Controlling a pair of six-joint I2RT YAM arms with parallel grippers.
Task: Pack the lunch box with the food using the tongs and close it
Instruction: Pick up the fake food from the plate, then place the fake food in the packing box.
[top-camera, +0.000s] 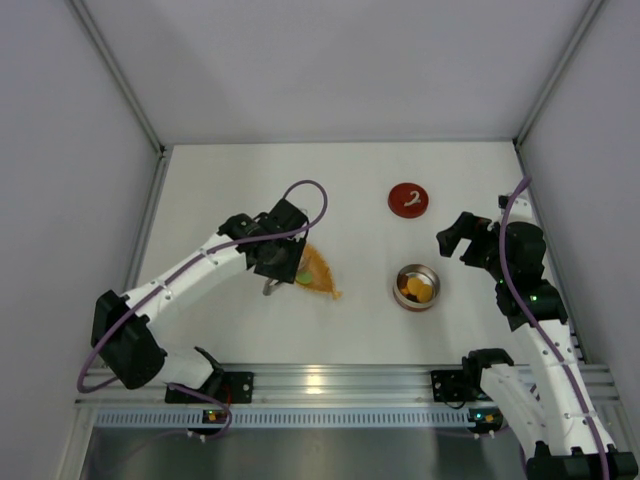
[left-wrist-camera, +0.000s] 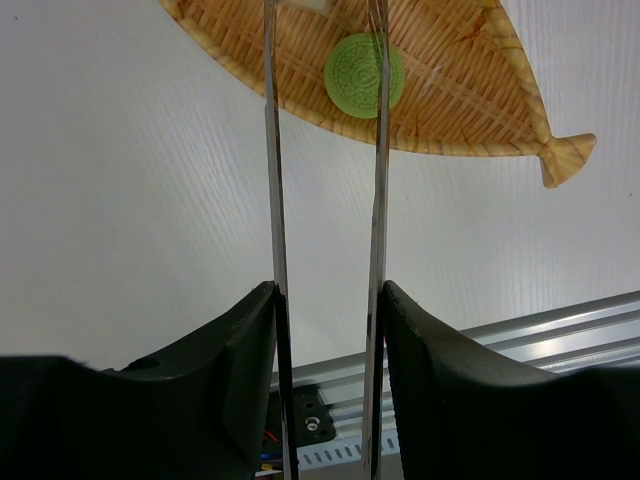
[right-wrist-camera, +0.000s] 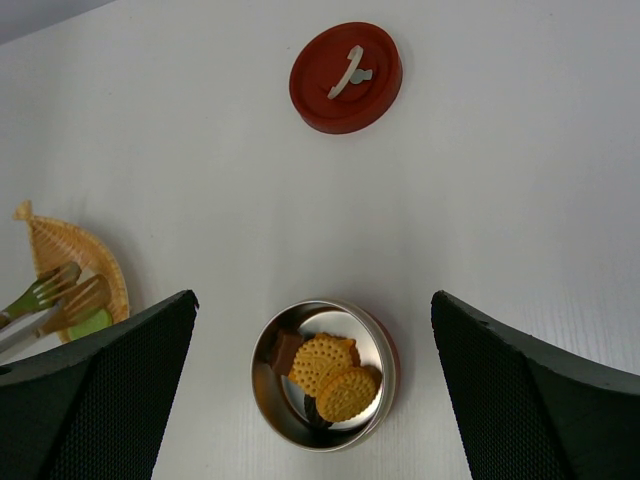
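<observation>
**Lunch tin, open and part-filled; tongs working at the dish**

The tin (right-wrist-camera: 300, 322) is sitting right of the table's centre, toward the near edge, holding biscuits (right-wrist-camera: 322, 362). Its red lid (top-camera: 408, 198) is lying apart behind it, toward the far edge. A green biscuit (left-wrist-camera: 365, 74) is lying on the woven dish (left-wrist-camera: 470, 90) at mid-table. The left gripper (left-wrist-camera: 328, 300) is clamping the tongs (left-wrist-camera: 274, 180), part-squeezed, over that dish. The right gripper (top-camera: 455, 238) is hanging spread wide and empty, beside the tin. Advised handling: straddling the biscuit evenly, squeezing gently, lifting straight.

no readable text, only a white squiggle (right-wrist-camera: 351, 70) on the red lid (right-wrist-camera: 346, 103)
</observation>
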